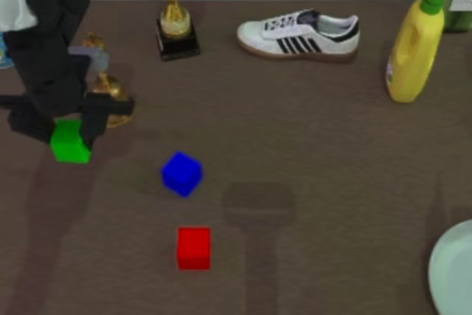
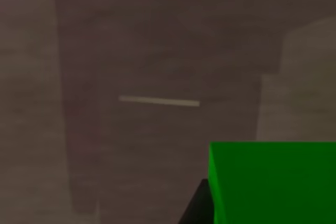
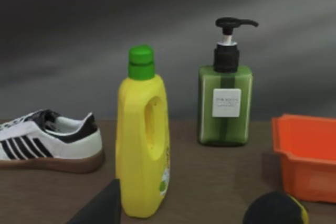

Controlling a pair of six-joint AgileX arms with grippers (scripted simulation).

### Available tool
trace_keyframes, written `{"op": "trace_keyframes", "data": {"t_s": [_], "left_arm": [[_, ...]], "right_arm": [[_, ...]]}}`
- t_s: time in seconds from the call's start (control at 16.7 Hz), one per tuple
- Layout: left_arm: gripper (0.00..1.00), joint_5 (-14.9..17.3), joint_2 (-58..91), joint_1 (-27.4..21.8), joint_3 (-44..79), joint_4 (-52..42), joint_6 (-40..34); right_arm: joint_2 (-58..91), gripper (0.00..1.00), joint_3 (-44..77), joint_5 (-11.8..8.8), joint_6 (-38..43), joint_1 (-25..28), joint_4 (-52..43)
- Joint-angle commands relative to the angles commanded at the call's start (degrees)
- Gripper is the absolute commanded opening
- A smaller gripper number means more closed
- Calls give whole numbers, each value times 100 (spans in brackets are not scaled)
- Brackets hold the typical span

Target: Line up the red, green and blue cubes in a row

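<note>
My left gripper (image 1: pixel 71 136) is shut on the green cube (image 1: pixel 70 142) near the table's left edge. In the left wrist view that cube (image 2: pixel 273 182) fills the corner, with one dark finger (image 2: pixel 197 205) pressed against its side. The blue cube (image 1: pixel 181 173) lies right of it, turned at an angle. Just in front of the blue one sits the red cube (image 1: pixel 193 248), squared to the table. My right arm is out of the top view; one dark finger (image 3: pixel 100 211) shows in its wrist view, well off to the side, near a yellow bottle (image 3: pixel 143 145).
At the back stand a gold trophy (image 1: pixel 171 5), a white striped shoe (image 1: pixel 299 35), the yellow bottle (image 1: pixel 413 49) and a green pump bottle (image 3: pixel 226 103). A small gold trophy (image 1: pixel 110 92) is beside my left arm. A white plate (image 1: pixel 453 271) is at front right, with an orange bin (image 3: pixel 307 156) at back right.
</note>
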Motion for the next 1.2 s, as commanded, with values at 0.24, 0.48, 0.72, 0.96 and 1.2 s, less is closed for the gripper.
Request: {"op": "trace_keyframes", "data": {"t_s": [0.24,0.48,0.72,0.96,1.2], "left_arm": [[0,-14,137,-1192,265,-218,-1342],[0,-36,185,-2683,521,-421,-3131],[0,-56,123,-3704,647,-521,-4194],[0,-61,90,-3871,657,-528,-4365],[0,-54,139,-3856,573,-420,-4341]], "right_arm": [[0,100,0,0,0,0,0],[0,100,0,0,0,0,0],[0,100,0,0,0,0,0],[0,100,0,0,0,0,0],[0,100,0,0,0,0,0]]}}
